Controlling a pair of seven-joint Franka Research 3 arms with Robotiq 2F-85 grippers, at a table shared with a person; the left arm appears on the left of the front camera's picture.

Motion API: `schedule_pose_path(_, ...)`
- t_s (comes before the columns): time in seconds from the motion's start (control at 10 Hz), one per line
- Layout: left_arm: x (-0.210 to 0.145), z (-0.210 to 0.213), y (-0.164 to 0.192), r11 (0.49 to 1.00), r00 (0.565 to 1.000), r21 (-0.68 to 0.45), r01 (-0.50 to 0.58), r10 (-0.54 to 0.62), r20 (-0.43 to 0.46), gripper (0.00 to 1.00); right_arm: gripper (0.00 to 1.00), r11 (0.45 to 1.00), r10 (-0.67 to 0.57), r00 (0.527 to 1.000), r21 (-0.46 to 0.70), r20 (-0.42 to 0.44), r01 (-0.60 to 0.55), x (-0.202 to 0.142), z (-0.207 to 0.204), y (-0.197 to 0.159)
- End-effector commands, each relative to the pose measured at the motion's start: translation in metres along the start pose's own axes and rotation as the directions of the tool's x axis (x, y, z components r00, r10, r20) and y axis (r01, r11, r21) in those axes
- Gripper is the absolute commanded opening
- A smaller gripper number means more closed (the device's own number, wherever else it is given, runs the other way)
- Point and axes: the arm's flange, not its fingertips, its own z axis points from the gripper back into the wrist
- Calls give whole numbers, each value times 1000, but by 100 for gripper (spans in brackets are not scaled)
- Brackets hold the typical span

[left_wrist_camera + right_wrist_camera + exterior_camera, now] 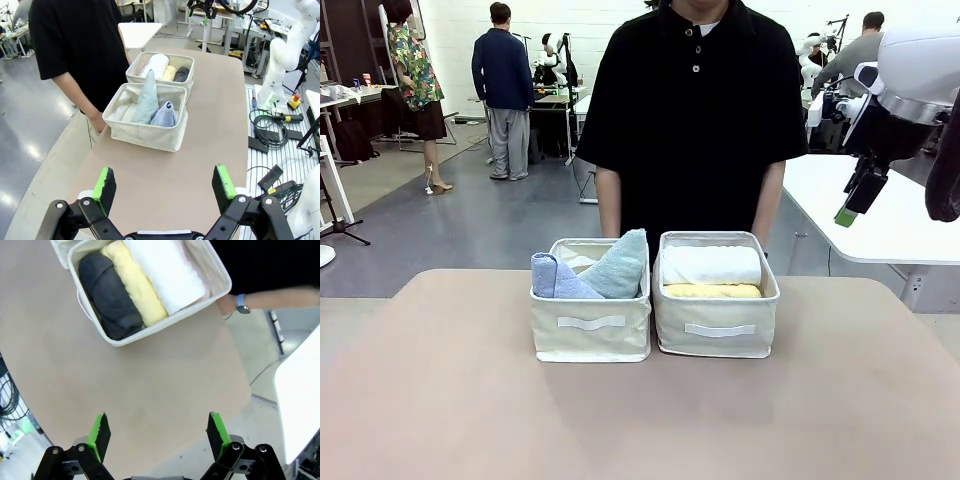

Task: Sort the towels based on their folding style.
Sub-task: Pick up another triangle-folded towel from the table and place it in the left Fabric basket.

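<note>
Towels all binned, both arms backed off the table.

Left gripper [165,185] hangs with fingers spread and nothing between them, bins at its 12 o'clock. Left bin [590,325] holds the lavender-blue cone [552,277] and pale teal cone [620,265]; right bin [715,322] holds the white roll [712,265], yellow roll [712,291] and dark grey roll [110,295] (pink isn't clearly visible). Right gripper [156,432] is likewise released, its bin at 11 o'clock. Risk, I'd say: any further reach could snag a soft bin wall and tip the cones.
</note>
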Motion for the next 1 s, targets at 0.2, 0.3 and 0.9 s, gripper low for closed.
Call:
schedule_pose_path(0.2, 0, 2, 0, 1000, 1000, -2, 24, -24, 15, 100, 100, 1000, 19, 1000, -4, -10, -19, -3, 0, 1)
schedule_pose_path(0.3, 0, 2, 0, 1000, 1000, -2, 24, -24, 15, 100, 100, 1000, 19, 1000, -4, -10, -19, -3, 0, 1)
schedule_pose_path(0.9, 0, 2, 0, 1000, 1000, -2, 24, -24, 15, 100, 100, 964, -10, 919, 249, 393, -96, -124, 101, -69)
